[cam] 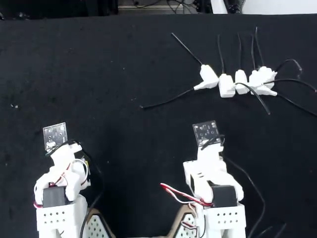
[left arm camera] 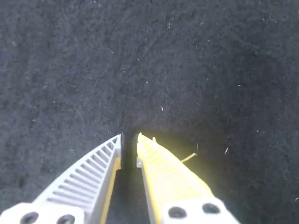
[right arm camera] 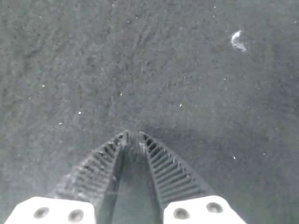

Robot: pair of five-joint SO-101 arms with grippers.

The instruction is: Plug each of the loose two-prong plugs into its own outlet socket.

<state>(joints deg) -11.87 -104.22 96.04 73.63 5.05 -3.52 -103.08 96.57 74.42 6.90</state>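
Left gripper (left arm camera: 129, 136) and right gripper (right arm camera: 133, 134), both clenched on nothing, over the black table (cam: 99, 74). White plugs and sockets (cam: 237, 82) cluster well beyond the right arm, black leads trailing.

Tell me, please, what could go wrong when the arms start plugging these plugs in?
The white plastic plugs and sockets lie bunched together, touching, so the right pincer may grip the wrong piece or push its neighbours away. Their thin black cords cross one another, so lifting one plug might drag the others along.
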